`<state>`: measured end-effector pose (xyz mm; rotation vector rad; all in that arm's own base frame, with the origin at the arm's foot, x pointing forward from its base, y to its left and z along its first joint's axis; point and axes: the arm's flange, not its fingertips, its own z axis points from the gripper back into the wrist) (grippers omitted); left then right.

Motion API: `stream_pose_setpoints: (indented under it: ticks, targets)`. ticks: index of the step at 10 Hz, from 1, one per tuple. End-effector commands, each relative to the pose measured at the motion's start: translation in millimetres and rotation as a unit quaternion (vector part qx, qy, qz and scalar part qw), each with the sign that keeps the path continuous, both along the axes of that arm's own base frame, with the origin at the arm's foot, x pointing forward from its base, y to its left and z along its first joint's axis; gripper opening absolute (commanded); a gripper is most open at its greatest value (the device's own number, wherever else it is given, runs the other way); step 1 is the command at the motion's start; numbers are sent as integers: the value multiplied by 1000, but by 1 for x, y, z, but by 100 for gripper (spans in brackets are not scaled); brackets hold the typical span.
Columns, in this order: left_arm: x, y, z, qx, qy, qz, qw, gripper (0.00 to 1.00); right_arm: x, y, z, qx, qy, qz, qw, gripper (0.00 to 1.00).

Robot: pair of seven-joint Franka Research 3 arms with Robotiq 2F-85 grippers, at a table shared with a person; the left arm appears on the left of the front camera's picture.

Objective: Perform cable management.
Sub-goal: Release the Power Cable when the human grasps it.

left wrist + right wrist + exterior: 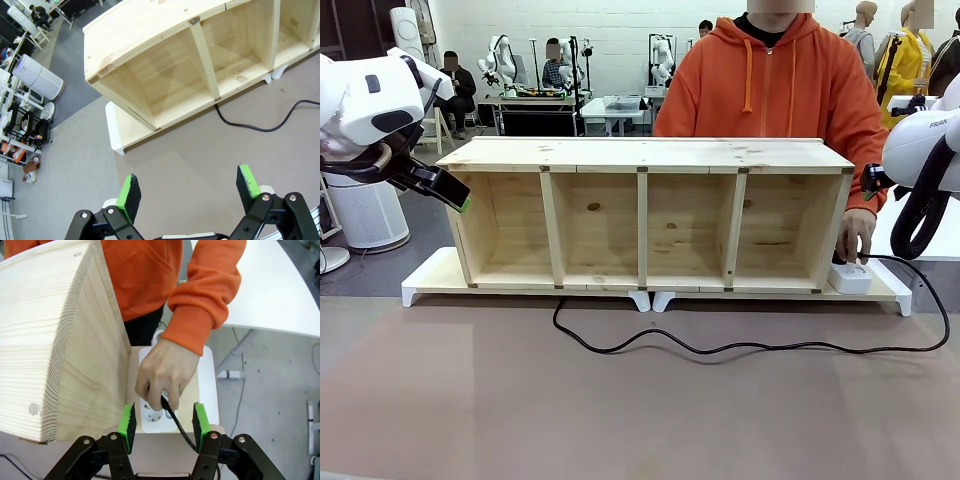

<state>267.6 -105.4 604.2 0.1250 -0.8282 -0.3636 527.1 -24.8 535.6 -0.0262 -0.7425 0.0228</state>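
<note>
There is one shelf (645, 212). It has four boxes inside, side by side. Three thin boards split them up.

Under the shelf sit two white stands (430, 279), one on each side.

There is one cable (740, 347). It is black and long.

There is one power strip (850, 277). It is white.

One person (770, 80) in an orange top is at the counter (620, 410). One hand (162, 372) of theirs is on the plug.

There are two robot arms. Each has one gripper, so that makes two: the left gripper (187, 192) and the right gripper (162, 425). Each gripper has two green pads, so four pads in all.
</note>
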Motion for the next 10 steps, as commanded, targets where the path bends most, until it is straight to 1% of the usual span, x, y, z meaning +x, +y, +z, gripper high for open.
stream_pose_setpoints:
  ticks: [1,10]
  targets:
    - [2,0,1,2,-6,-3,1000,100,0,0,-1,0,2,0,1000,60]
    - [2,0,1,2,-6,-3,1000,100,0,0,-1,0,2,0,1000,60]
